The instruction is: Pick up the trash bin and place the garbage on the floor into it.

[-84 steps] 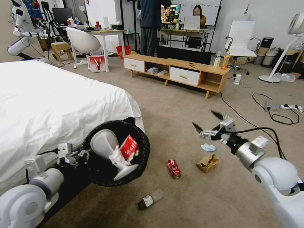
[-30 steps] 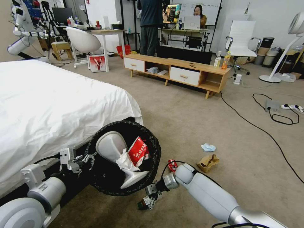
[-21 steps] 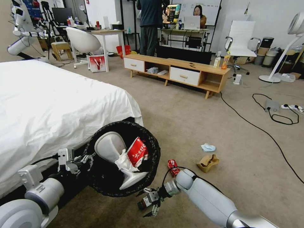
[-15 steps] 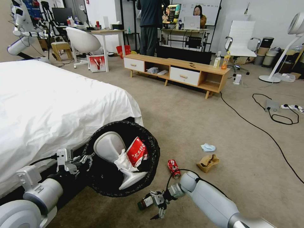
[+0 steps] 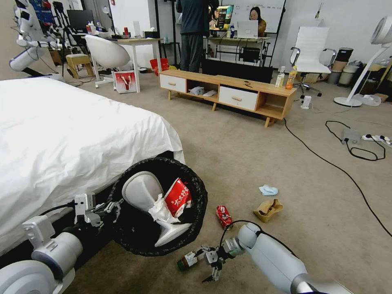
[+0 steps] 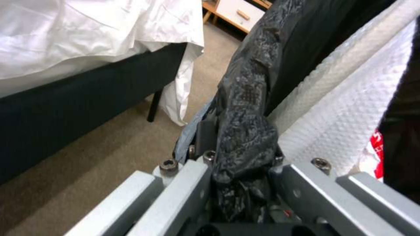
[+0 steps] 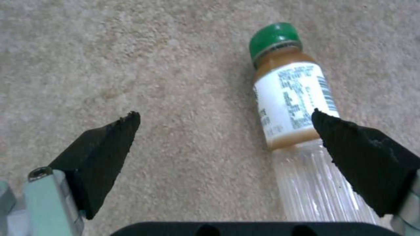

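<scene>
1. The left hand (image 5: 107, 207) grips the rim of the trash bin (image 5: 161, 206), tilted beside the bed (image 5: 61, 134).
2. The right hand (image 5: 209, 264) hangs spread wide, low over the floor (image 5: 253, 155), one finger (image 7: 363, 164) overlapping the small bottle (image 7: 291, 108) lying there.

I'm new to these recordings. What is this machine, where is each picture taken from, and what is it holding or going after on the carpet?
This is a wheeled robot with two arms; one picture comes from its head, one from each wrist. The left claw is clamped on the black-bagged rim of the trash bin, held tilted beside the bed, with a red-and-white carton and tissue already inside. The right claw hangs open, low over the floor, by a small bottle lying on its side; one finger overlaps the bottle in the right wrist view, and the bottle is not gripped. Still on the carpet: a crushed red can, a brown paper bag and a blue face mask.
</scene>
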Robot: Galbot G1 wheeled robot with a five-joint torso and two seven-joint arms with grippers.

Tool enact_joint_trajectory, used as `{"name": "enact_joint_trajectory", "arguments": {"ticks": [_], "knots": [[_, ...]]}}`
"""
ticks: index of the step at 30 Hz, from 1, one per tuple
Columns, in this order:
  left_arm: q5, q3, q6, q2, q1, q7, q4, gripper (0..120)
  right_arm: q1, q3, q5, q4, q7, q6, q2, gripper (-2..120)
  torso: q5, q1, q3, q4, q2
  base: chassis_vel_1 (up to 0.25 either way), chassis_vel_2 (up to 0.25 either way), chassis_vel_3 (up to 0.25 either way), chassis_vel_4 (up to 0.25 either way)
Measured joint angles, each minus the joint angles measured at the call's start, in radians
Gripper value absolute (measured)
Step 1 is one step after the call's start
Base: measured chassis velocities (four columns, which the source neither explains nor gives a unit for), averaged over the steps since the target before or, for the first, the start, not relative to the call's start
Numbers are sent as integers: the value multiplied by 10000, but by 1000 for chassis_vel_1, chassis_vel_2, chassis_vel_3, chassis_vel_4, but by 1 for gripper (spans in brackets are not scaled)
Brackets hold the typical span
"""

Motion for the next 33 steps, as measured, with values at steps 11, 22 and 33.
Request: {"name": "enact_joint_trajectory", "arguments": {"ticks": [11,22,33], "knots": [[39,53,-14,-58,39,21,-7,2,147,155,-1,-313,160,36,154,100,0,0,0,-1,0,0,0,0,0],[62,36,-30,-96,125,79,-52,2,403,682,16,-743,275,52,153,100,0,0,0,0,0,0,0,0,0],[95,55,-33,-145,191,108,-122,2,384,1125,3,-1141,478,50,67,100,0,0,0,-1,0,0,0,0,0]]}}
